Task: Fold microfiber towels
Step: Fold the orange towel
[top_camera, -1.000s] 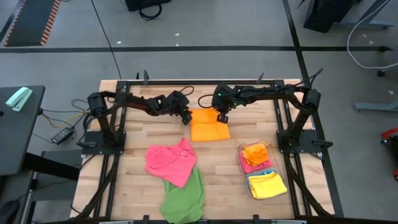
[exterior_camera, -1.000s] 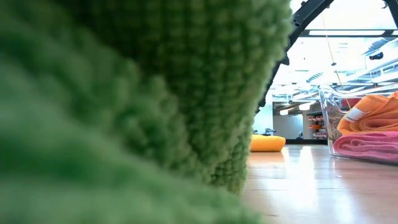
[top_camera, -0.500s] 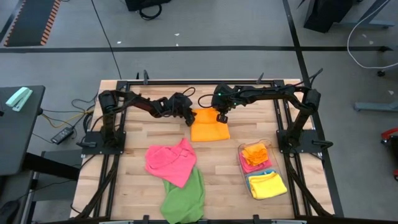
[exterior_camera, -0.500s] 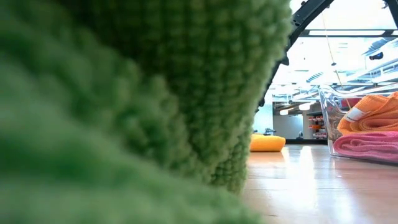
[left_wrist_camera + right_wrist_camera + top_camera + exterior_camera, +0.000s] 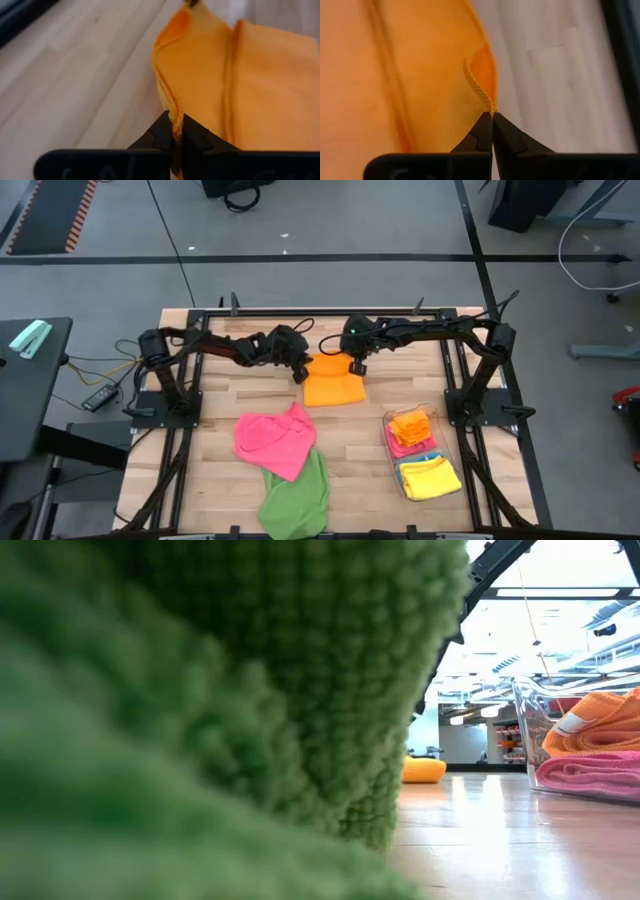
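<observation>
An orange towel (image 5: 334, 385), soft microfiber with a stitched hem, lies at the upper middle of the high view on the pale wooden plank table (image 5: 220, 385), partly folded into a rough rectangle. The left gripper (image 5: 298, 372) pinches its upper-left corner, fingers clamped together on the hem, as the left wrist view shows (image 5: 175, 132). The right gripper (image 5: 356, 367) grips the upper-right corner, its fingertips also closed tight on the ribbed edge (image 5: 491, 122). Both dark arms reach inward from the table's sides, meeting over the towel.

Below centre, a crumpled pink towel (image 5: 275, 440) overlaps a green towel (image 5: 298, 498), whose nubby loops fill most of the low view (image 5: 200, 690).

At the lower right, a clear plastic bin (image 5: 425, 452) holds folded cloths: an orange one (image 5: 412, 425) atop a pink one (image 5: 400, 445), and a yellow one (image 5: 430, 477) beside them.
</observation>
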Motion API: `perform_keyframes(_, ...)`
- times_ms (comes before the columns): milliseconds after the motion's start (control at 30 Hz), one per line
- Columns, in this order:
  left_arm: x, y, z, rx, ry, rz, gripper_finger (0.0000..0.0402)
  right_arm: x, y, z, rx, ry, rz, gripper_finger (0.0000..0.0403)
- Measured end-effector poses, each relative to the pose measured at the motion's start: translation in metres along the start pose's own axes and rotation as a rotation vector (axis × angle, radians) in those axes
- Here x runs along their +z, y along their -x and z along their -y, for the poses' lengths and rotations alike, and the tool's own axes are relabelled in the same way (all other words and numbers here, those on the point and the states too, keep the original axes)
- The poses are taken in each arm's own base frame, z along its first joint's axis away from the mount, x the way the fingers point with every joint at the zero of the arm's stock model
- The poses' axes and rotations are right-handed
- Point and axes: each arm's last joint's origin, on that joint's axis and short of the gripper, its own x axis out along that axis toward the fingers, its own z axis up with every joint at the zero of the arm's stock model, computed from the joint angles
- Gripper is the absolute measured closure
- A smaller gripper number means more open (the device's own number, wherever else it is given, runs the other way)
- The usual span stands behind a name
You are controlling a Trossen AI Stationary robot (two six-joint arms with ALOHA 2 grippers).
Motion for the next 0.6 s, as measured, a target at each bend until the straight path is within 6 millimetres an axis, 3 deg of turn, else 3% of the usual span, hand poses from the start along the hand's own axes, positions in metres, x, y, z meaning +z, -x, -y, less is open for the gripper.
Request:
perform_keyframes(167, 0.006, 0.009, -0.002, 0.05, -0.092, 0.005, 0.0391, 0.009, 0.001, 0.005, -0.11, -0.001, 0.072, 0.0395)
perform_keyframes(433, 0.015, 0.029, -0.032, 0.197, -0.174, -0.002, 0.0364, 0.017, 0.003, 0.026, -0.242, 0.098, 0.17, 0.0393)
perform_keyframes(600, 0.027, 0.046, -0.042, 0.227, -0.176, 0.052, 0.0375, 0.013, 0.003, 0.041, -0.272, 0.135, 0.168, 0.0393)
